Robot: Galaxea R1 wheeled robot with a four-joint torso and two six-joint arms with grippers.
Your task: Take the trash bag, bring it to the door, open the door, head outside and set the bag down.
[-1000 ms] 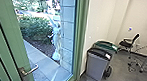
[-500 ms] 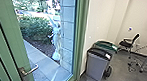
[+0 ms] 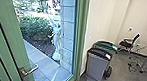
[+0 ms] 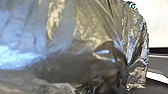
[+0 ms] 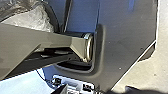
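The shiny trash bag (image 4: 82,30) is close before the left wrist camera, but I cannot tell if a gripper is closed on it. It seems to be the door-opening step: the lever handle (image 3: 23,73) of the green-framed door (image 3: 14,39) calls for careful reach, with the bag kept clear.

From the earlier head views to now, no clear change can be made out.
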